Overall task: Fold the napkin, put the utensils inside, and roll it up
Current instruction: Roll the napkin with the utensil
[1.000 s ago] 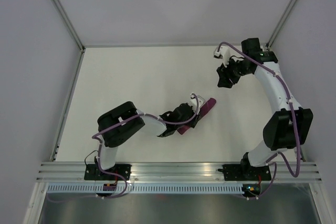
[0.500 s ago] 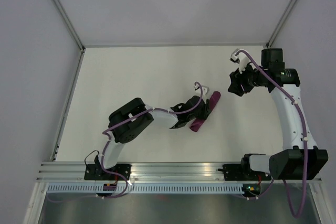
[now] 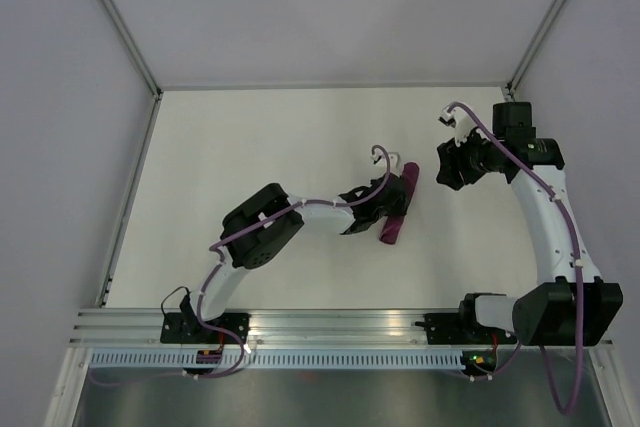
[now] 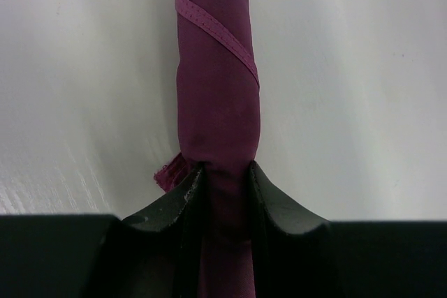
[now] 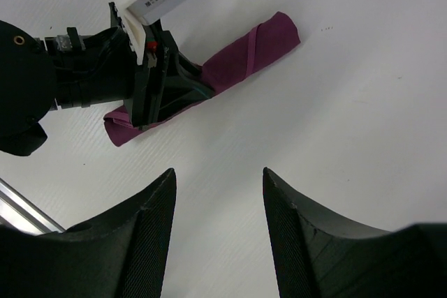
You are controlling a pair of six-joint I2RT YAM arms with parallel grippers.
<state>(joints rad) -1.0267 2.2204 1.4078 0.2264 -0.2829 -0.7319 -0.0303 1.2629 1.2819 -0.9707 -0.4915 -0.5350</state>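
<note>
The napkin [image 3: 402, 203] is a tight magenta-purple roll lying on the white table near the middle. It also shows in the left wrist view [image 4: 216, 95] and in the right wrist view [image 5: 251, 57]. No utensils show; whether any are inside the roll is hidden. My left gripper [image 3: 390, 209] is shut on the roll's middle, its black fingers [image 4: 269, 204] pressed on both sides of the cloth [image 4: 222, 172]. My right gripper [image 3: 447, 169] is open and empty, held above the table to the right of the roll [image 5: 218, 172].
White walls with metal posts [image 3: 120, 32] enclose the table on three sides. A metal rail [image 3: 330, 325] runs along the near edge by the arm bases. Purple cables hang along both arms.
My left gripper has carried the rolled napkin to the right and turned it more upright. My right arm has swung rightward, away from the roll, and is still moving now.
</note>
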